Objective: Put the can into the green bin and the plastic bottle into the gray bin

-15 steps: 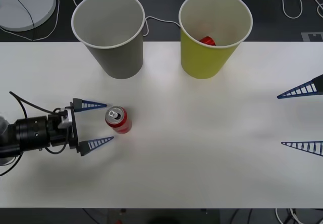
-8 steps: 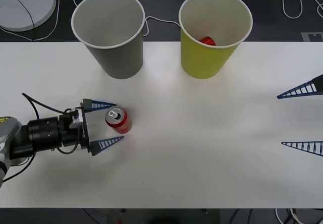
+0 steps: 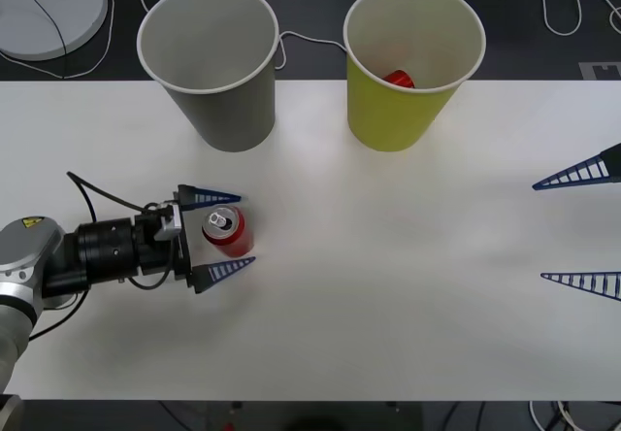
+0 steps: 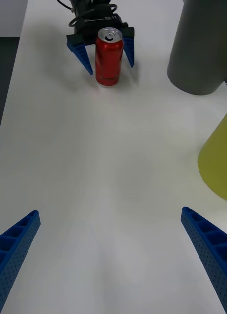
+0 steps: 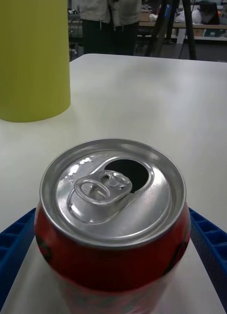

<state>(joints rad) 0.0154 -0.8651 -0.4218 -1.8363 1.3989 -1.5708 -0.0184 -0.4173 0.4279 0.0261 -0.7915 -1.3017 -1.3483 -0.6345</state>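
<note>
The can [image 3: 227, 232] stands upright on the white surface [image 3: 388, 285], in front of the gray bin [image 3: 209, 62]; its silver top is open, with the pull tab still on it. The left end effector [image 3: 221, 234] lies low on the surface with its blue fingers [image 3: 215, 197] spread wide, one on each side of the can; they sit just beside the can and are not squeezing it. The green bin [image 3: 412, 62] stands to the right of the gray bin, and something red [image 3: 399, 80] lies inside it. The right end effector [image 3: 580, 227] waits at the right edge of the surface, well apart from the can; its fingers are spread too.
</note>
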